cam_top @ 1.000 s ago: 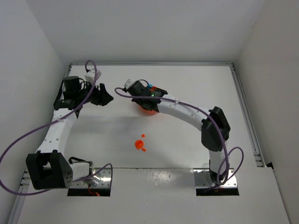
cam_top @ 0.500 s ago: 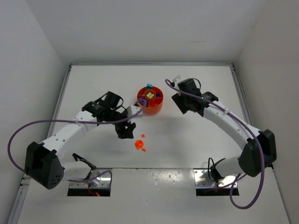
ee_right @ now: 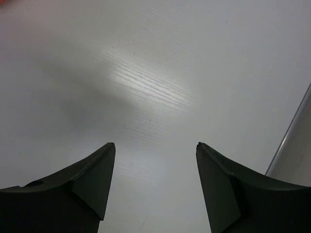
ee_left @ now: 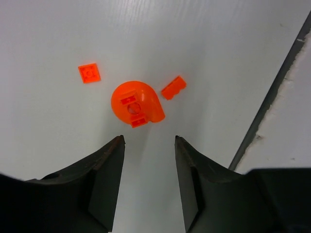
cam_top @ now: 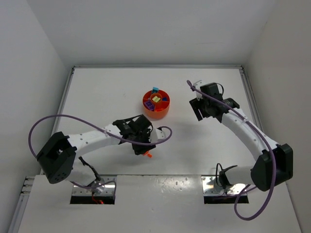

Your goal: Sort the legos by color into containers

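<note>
left wrist view shows my left gripper point(ee_left: 148, 141) open and empty, the round orange piece point(ee_left: 135, 103) just ahead, so i'd advance centred on it, clear of the small orange brick point(ee_left: 174, 88) beside it.

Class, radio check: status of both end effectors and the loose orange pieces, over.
Left end effector open, empty, just short of three orange legos. Right end effector open, empty, over table. Nothing blocking.
</note>
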You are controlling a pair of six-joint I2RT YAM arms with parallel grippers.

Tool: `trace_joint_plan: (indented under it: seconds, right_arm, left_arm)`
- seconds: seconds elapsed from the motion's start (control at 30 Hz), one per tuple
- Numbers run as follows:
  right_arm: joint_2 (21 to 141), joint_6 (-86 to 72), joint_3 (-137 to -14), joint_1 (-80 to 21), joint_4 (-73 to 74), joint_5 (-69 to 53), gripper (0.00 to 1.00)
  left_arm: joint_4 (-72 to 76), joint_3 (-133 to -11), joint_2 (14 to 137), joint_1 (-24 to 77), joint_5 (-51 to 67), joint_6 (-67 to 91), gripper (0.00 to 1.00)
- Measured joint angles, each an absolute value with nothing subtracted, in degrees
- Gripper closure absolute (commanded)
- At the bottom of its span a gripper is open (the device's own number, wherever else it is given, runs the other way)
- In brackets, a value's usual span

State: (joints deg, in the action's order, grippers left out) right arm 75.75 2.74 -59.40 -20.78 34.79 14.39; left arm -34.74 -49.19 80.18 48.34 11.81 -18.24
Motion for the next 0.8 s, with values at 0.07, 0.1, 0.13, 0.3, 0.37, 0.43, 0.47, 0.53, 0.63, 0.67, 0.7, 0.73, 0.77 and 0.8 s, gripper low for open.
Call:
trace_joint_plan:
  seconds: [0.07,0.1,0.13,0.3,0.37,0.43,0.47,0.53,0.63,0.67,0.7,0.73,0.77,0.8]
  right_arm:
    - [76.18,2.7,-59.42,-20.27,34.81,13.19,0.32]
    - [76.36,2.7,-59.42,-20.03,34.81,12.62,0.32]
    - [76.49,2.66,-59.44,-19.92,34.83,12.05,0.32]
    - [76.58,2.52,-59.44,-19.18,35.16,9.67,0.32]
    - [76.58,2.52,-59.57,-18.85,35.42,8.73,0.32]
    - [76.62,2.5,-59.92,-18.74,35.86,8.23,0.32]
    - [76.71,2.5,-60.27,-18.7,36.18,7.94,0.32]
    - [77.19,2.52,-60.93,-18.46,36.32,7.31,0.32]
    - [78.26,2.5,-61.67,-18.33,36.45,6.94,0.32]
    - [78.56,2.52,-61.76,-18.26,36.56,6.83,0.32]
    - [78.85,2.5,-61.78,-18.2,36.53,6.81,0.33]
    - [79.0,2.5,-61.78,-18.15,36.58,6.79,0.33]
    - [79.22,2.5,-61.78,-18.13,36.62,6.79,0.33]
    - [79.31,2.5,-61.78,-18.0,36.67,6.79,0.33]
  left_arm:
    - [-33.65,-49.19,80.53,49.19,10.48,-18.46,0.39]
    - [-33.3,-49.19,80.6,49.69,10.17,-19.16,0.37]
    - [-33.19,-49.19,80.58,49.95,10.33,-20.23,0.36]
    - [-34.76,-49.19,79.07,49.89,16.05,-31.07,0.17]
    - [-36.23,-49.21,77.6,49.89,18.17,-37.28,0.12]
    - [-37.74,-49.45,77.08,49.69,19.33,-42.35,0.1]
    - [-38.37,-49.5,76.95,49.65,19.62,-44.86,0.09]
    - [-39.62,-49.5,76.07,49.41,20.08,-50.19,0.07]
    - [-40.93,-49.52,73.73,49.12,20.53,-57.65,0.09]
    - [-41.45,-49.56,73.34,49.1,20.75,-60.01,0.1]
    - [-42.11,-49.76,73.23,49.1,20.99,-62.43,0.14]
    - [-42.96,-50.0,73.65,49.08,21.19,-64.66,0.17]
    - [-43.77,-50.28,74.35,49.04,21.28,-66.46,0.19]
    - [-44.84,-50.87,75.72,48.82,21.56,-68.88,0.24]
